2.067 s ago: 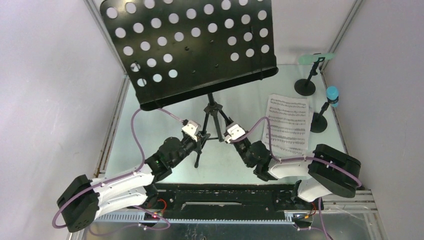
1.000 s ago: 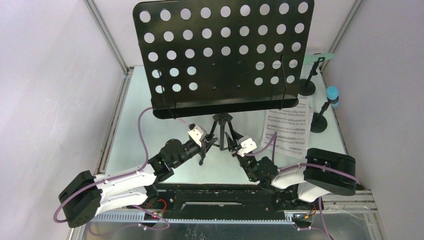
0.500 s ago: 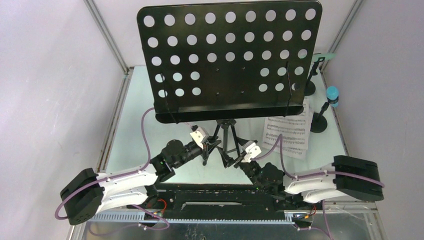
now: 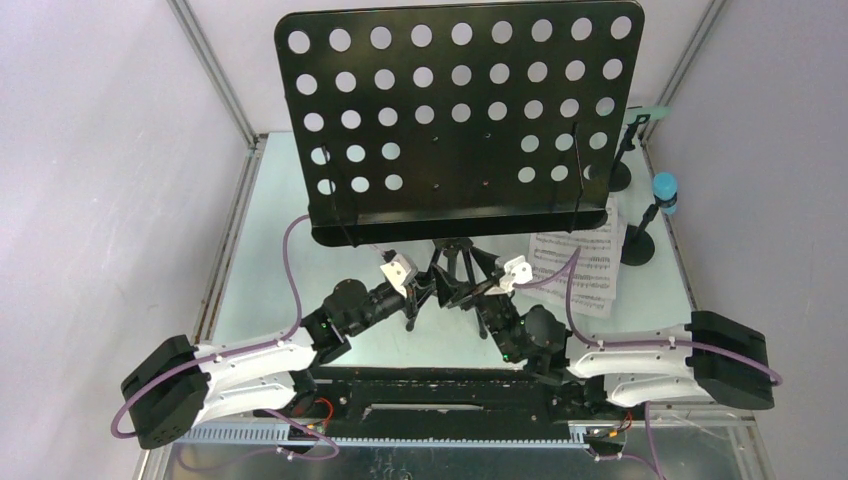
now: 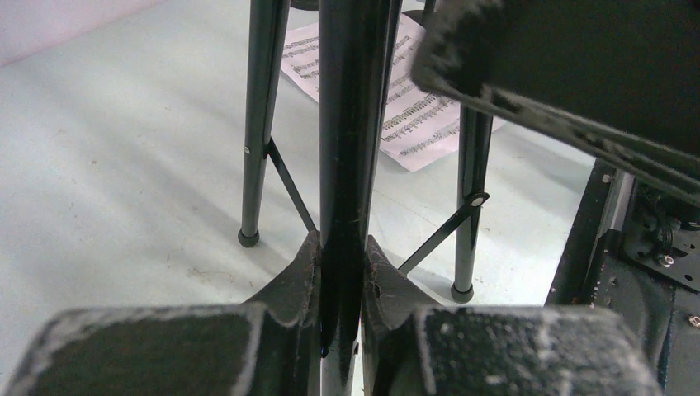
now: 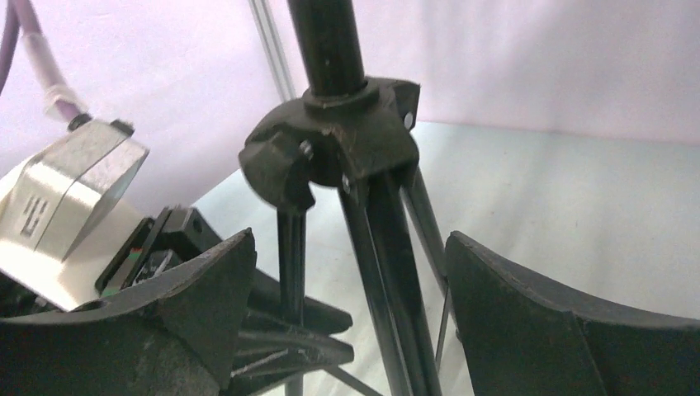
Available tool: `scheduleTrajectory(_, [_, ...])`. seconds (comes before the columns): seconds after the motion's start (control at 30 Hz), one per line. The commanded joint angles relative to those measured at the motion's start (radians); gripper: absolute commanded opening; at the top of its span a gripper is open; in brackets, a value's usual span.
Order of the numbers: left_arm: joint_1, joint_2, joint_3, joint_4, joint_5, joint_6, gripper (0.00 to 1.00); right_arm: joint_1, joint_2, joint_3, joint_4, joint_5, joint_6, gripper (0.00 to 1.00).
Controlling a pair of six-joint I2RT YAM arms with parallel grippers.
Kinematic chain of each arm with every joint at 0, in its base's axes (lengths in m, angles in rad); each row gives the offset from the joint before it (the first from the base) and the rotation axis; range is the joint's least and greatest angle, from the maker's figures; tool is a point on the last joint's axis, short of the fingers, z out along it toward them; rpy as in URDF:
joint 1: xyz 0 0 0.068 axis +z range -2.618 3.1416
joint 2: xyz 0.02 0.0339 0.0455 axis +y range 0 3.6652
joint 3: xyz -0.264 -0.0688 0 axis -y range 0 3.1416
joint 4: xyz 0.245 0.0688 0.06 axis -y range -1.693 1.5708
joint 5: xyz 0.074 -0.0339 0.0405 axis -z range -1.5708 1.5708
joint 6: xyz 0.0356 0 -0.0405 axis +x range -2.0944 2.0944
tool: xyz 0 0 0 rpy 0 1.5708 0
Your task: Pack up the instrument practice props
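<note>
While my left pincer (image 5: 341, 268) is clamped shut, its two pads press either side of one slim black tube low on the black tripod music rack with the perforated metal desk (image 4: 460, 120). That tube is a leg. Two other legs stand behind it with their feet on the pale green bench (image 4: 270, 250).

My right pincer (image 6: 348, 256) is spread wide and holds nothing. Its jaws sit one on each side of the tripod's legs, just under the black hub (image 6: 334, 153) where the legs meet the post, and they touch neither.

From above, the rack stands upright near the middle of the bench, close to my bases, and its desk hides much of the far side. White sheet-music pages (image 4: 585, 270) lie flat to the right of the tripod, their top edge covered by the desk in that view. At the far right edge a blue toy microphone (image 4: 665, 190) sits tilted in a small black round-based holder (image 4: 637, 247). Behind it a mint-green toy microphone (image 4: 642, 112) rests in a second such holder (image 4: 622, 180), both partly hidden by the desk.
</note>
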Motion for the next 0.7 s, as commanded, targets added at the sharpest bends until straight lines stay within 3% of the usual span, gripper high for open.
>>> scheduleTrajectory(0.0, [-0.006, 0.003, -0.029, 0.044, 0.016, -0.063, 0.0, -0.04, 0.046, 0.078, -0.018, -0.019, 0.047, 0.91])
scheduleTrajectory(0.27, [-0.006, 0.031, -0.025, 0.043, 0.043, -0.071, 0.07, -0.095, 0.168, 0.161, 0.013, 0.0, 0.053, 0.91])
scheduleTrajectory(0.43, [-0.006, 0.037, -0.038, 0.036, 0.038, -0.084, 0.36, -0.105, 0.288, 0.178, 0.137, 0.018, -0.086, 0.89])
scheduleTrajectory(0.5, [-0.006, 0.029, -0.053, 0.034, 0.021, -0.09, 0.52, -0.108, 0.315, 0.179, 0.156, 0.014, -0.103, 0.85])
scheduleTrajectory(0.67, [-0.007, -0.014, -0.098, 0.032, -0.035, -0.103, 0.81, -0.105, 0.34, 0.179, 0.161, 0.007, -0.109, 0.69])
